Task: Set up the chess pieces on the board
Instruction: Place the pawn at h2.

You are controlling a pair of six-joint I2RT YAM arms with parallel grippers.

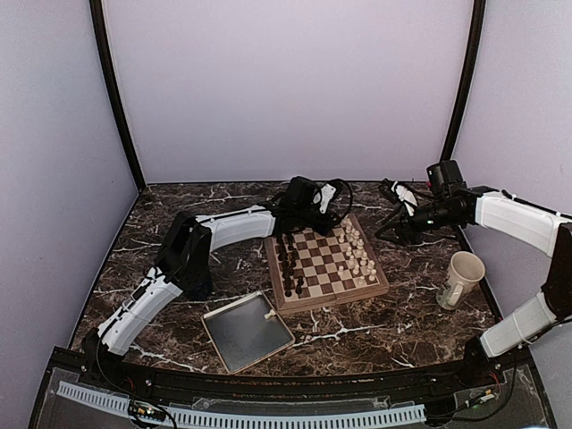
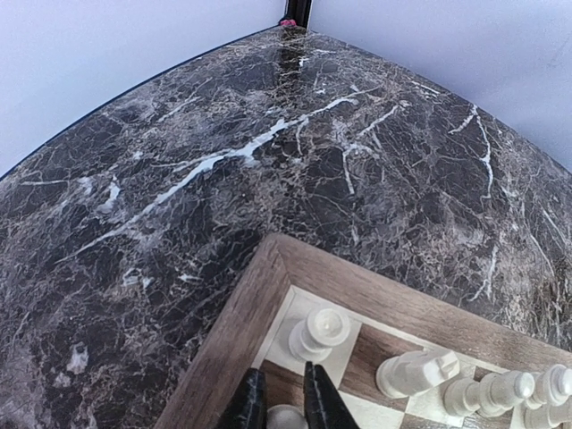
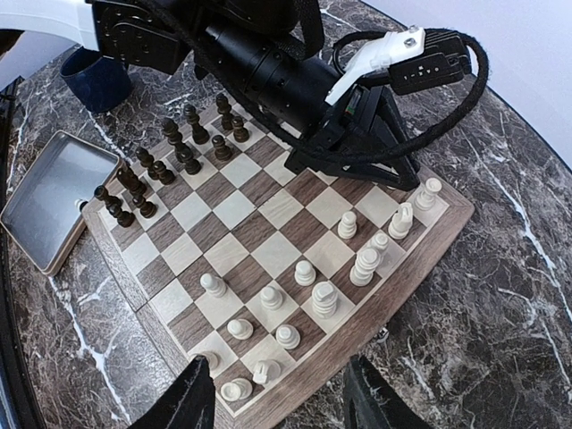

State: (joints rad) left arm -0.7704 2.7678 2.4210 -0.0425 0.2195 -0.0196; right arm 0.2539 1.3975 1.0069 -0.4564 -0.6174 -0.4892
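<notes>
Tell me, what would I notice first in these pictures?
The square wooden chessboard in the middle of the dark marble table, with small cream-white chess pieces along its right side and dark brown pieces along its left. The left arm's black pincer hangs over the board's far corner, a cream piece showing between its fingers.

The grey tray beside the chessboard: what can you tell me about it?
The tray is a shallow rectangle of dull grey metal with rounded corners and a low raised rim. It lies flat on the dark marbled table, turned at an angle, by the near left corner of the chessboard; whether the two touch is unclear. Its floor is bare except for one small white chess piece at the end nearest that corner.
</notes>
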